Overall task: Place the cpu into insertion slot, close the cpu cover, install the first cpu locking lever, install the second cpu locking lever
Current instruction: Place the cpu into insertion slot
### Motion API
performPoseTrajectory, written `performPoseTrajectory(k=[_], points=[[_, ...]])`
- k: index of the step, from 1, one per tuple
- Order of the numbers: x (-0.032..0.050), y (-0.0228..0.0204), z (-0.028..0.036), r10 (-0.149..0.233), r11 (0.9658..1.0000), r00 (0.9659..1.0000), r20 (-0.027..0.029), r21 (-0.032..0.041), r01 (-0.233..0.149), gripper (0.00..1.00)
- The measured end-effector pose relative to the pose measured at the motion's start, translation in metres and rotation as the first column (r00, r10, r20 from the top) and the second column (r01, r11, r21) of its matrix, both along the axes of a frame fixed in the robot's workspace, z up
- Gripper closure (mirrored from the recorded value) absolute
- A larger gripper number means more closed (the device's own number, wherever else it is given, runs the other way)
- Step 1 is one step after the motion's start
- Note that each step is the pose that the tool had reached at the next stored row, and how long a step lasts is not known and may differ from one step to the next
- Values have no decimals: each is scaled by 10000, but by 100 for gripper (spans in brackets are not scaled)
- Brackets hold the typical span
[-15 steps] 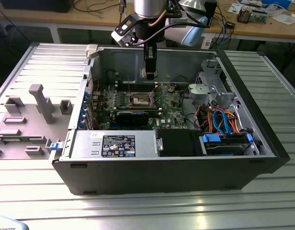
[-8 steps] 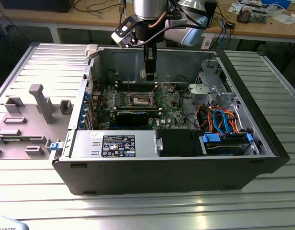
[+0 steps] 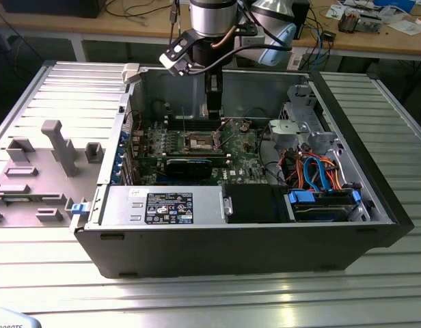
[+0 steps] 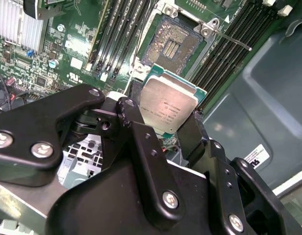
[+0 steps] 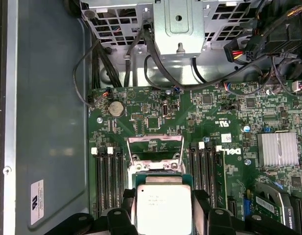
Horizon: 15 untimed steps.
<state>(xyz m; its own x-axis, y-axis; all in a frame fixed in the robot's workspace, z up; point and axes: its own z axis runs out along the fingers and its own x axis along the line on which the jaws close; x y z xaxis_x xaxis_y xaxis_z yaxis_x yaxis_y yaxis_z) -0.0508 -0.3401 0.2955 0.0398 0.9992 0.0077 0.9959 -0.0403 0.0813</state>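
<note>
We are seeing the gripper (image 3: 212, 115) squeezing the cpu (image 4: 169, 104) between its 2 fingers (image 4: 190, 139), jaws partly closed around it, near the open slot (image 4: 170, 46).

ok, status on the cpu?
The gripper shut on the cpu, held above the board. Open socket bare, cpu not seated. Raised cpu cover, nothing in the way.

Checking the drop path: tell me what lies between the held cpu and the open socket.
Nothing. In the second wrist view the cpu, gripped by the end effector, hangs clear of the open socket, with no part in the gap between them.
</note>
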Motion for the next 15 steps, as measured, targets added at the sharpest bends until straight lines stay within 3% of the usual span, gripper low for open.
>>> performPoseTrajectory(k=[15], points=[[0, 0, -4, 0, 10000, 10000, 1, 2, 0, 46]])
